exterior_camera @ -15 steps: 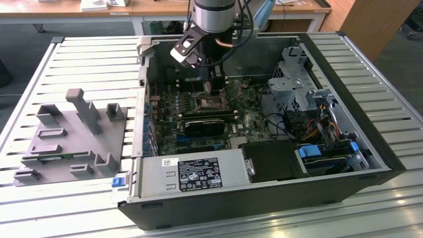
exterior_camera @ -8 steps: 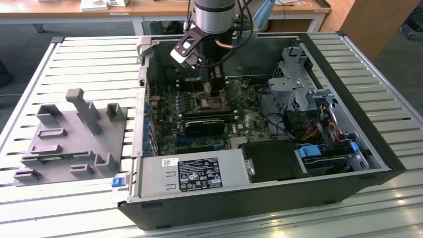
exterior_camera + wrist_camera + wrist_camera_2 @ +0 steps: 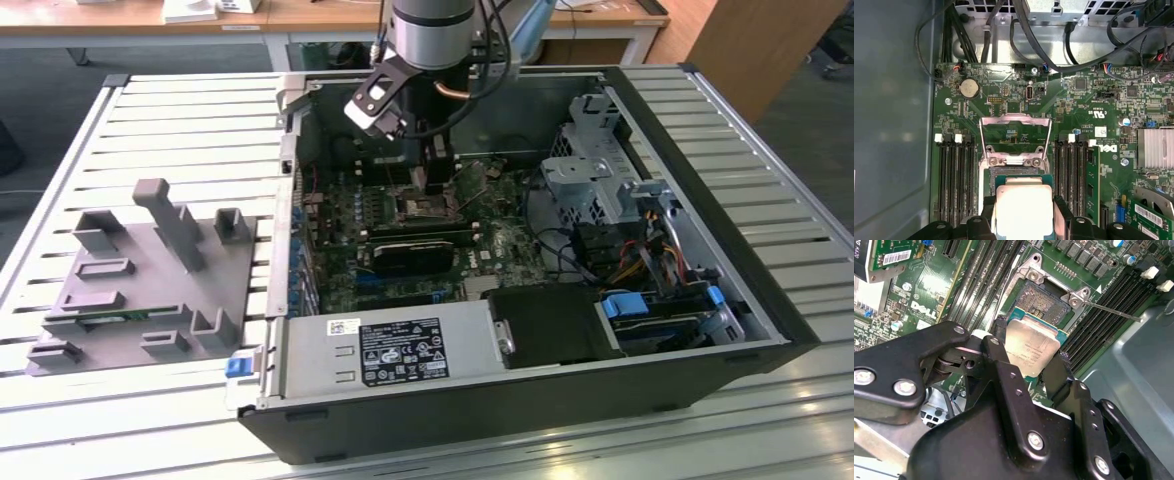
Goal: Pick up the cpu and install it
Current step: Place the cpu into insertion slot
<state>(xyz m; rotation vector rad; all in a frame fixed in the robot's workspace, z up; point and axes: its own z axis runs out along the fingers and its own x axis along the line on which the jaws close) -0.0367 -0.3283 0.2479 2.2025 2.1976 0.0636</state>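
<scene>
Gripper clamps the cpu by its edges just over the open socket. Memory slots flank it, and the load plate is raised.

Exterior view sits high and well back, tilted steeply down over the slatted bench and the whole open computer case, with the arm at twelve o'clock. First wrist view hangs close above the motherboard, facing squarely down past the claw. Second wrist view looks slantwise from close behind the claw. Both wrist views share the socket and cpu; the exterior view has that socket mid-case.
</scene>
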